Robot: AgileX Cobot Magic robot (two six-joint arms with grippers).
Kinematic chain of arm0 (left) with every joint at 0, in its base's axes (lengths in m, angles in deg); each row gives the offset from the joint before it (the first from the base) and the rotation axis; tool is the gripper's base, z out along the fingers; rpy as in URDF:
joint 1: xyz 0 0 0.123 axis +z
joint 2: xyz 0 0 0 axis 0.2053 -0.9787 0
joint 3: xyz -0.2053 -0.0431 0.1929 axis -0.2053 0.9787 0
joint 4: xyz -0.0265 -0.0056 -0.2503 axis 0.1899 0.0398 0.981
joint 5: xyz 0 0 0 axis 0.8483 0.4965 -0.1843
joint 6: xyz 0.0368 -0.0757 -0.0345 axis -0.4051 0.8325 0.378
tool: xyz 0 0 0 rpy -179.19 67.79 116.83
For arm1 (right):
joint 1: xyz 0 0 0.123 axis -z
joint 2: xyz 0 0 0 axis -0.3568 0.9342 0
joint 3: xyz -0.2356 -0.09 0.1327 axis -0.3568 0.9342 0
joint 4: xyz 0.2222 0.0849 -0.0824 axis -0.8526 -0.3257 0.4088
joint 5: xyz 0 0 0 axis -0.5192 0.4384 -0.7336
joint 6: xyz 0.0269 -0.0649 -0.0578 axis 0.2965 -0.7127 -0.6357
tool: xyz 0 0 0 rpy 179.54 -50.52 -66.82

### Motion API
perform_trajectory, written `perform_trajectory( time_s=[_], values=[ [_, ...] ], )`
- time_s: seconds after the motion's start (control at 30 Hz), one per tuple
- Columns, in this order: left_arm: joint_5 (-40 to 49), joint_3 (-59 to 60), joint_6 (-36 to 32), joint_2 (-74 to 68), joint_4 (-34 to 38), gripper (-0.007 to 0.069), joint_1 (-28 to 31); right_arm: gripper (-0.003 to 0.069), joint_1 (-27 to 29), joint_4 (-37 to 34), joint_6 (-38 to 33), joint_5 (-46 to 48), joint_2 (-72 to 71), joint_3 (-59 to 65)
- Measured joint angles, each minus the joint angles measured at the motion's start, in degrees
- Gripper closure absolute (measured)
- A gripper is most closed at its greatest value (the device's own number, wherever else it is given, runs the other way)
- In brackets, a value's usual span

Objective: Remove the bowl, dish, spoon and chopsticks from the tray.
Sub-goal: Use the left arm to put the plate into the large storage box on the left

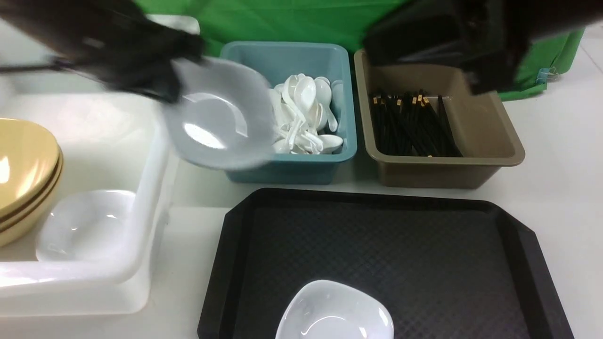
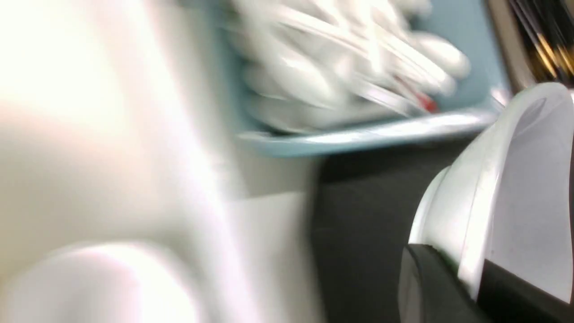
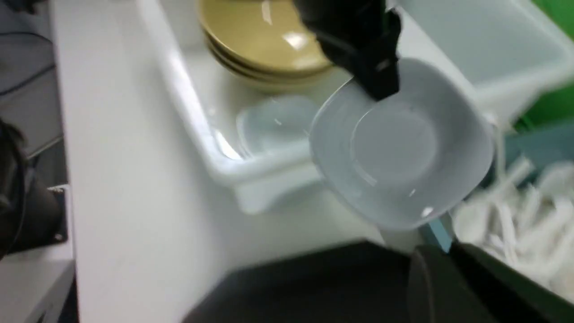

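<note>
Pinching one edge of the held dish [image 1: 219, 117], the left gripper [image 1: 169, 87] has its jaws clamped on the rim alone. The dish hangs tilted in the air, hollow side towards the front camera, over the gap between the white tub [image 1: 150, 155] and the teal tub [image 1: 292, 169].

Risks:
- The grip is on one edge of a glossy, smooth-glazed piece. It could swivel or slide out of the jaws, likely onto the teal tub's rim or the table [image 1: 188, 235].
- If lowered into the white tub tilted, it could strike the third dish [image 1: 85, 226] or the stacked bowls [image 1: 23, 160] lying there. All are hard ware, so chipping is possible.

Right gripper [image 1: 490, 70]: a dark blur above the brown tub [image 1: 476, 122]. Its jaws are together.

Materials:
- Dishes are white, squarish with rounded corners, shallow, with a shiny glaze.
- Bowls are mustard yellow, wide and flaring, nested.
- Spoons [image 1: 304, 117] are heaped in the teal tub, white and deep-scooped.
- Chopsticks [image 1: 410, 125] lie in the brown tub, thin, black, gold-banded.
- The tubs look like plain moulded plastic.

The tray [image 1: 424, 245] is black, with cut corners, a low rim and a diamond-grained face. It carries only a second dish [image 1: 337, 313] at its near edge, so the job looks nearly done.
</note>
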Motion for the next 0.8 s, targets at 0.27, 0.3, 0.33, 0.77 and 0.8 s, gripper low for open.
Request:
perform_trajectory(
  time_s=[0.27,0.3,0.33,0.77,0.8],
  values=[
    [2.16,11.08,-6.61,5.94,1.20,0.0617,23.27,0.0625,-14.46,9.06,2.95,1.16,12.01,-13.51],
    [1.72,12.59,-7.99,6.06,1.75,0.0617,24.36,0.0625,-15.20,9.52,3.05,1.23,13.00,-14.14],
    [1.29,13.74,-9.84,6.06,2.60,0.0617,25.15,0.0625,-15.79,9.69,3.13,1.23,13.50,-14.57],
    [-10.73,24.06,-29.18,-4.17,11.45,0.0613,25.94,0.0624,-17.70,10.67,4.42,1.48,16.32,-15.34],
    [-10.90,24.06,-29.94,-4.92,11.90,0.0610,25.94,0.0623,-17.70,10.73,4.54,1.50,16.32,-15.34]
  ],
)
